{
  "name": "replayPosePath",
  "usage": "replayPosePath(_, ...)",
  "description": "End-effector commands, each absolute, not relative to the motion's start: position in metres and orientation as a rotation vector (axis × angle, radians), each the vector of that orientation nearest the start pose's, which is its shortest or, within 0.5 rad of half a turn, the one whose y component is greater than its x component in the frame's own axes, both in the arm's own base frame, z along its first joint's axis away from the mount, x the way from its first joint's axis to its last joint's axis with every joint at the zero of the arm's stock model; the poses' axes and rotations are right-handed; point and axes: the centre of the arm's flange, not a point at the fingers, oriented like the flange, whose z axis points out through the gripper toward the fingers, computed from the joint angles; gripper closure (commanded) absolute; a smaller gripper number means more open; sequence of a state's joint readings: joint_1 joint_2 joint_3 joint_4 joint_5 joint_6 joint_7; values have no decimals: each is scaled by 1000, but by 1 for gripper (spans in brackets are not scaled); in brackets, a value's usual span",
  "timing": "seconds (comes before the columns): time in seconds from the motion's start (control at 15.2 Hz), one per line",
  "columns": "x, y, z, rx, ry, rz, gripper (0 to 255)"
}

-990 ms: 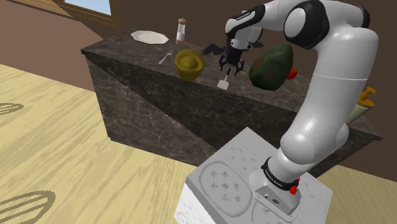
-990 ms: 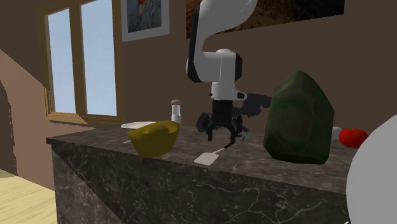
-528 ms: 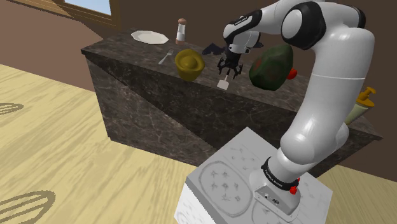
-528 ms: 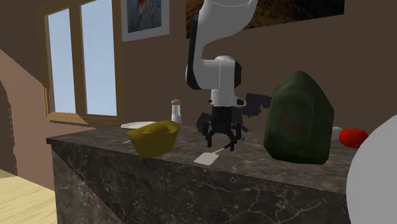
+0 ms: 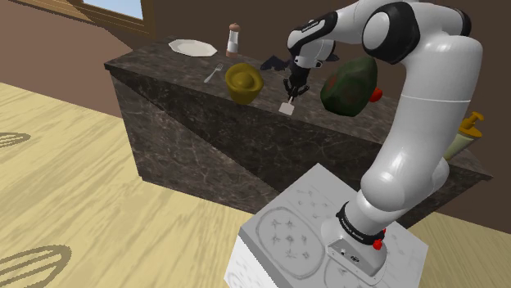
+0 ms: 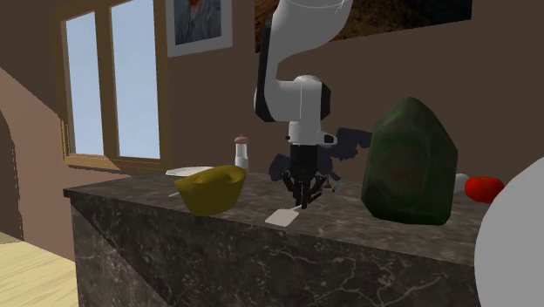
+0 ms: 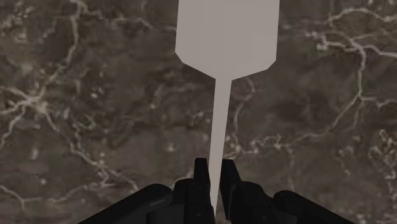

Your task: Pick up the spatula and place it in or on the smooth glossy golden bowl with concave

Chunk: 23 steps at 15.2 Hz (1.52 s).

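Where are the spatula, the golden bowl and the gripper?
spatula (image 7: 224, 108), wrist view, on its handle.
golden bowl (image 5: 243, 88), shoulder view, on its outer wall.
gripper (image 7: 215, 170), wrist view, midway between the jaws' tips.

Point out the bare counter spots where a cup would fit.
Bare counter: the corner between plate and front edge. Crowded: bowl, fork and shaker cluster, and around the fingers shut on the spatula.
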<state>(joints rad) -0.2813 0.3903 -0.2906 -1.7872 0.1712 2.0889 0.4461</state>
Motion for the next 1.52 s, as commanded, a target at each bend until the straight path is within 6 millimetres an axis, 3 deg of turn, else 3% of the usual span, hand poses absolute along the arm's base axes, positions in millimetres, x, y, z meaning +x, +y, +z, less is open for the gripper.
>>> replayPosePath(0.0, 547, -327, 334, -2649, 1611, 114, 255)
replayPosePath(0.33, 547, -327, 334, -2650, 1611, 114, 255)
replayPosePath(1.45, 547, -327, 424, -2650, 1611, 114, 255)
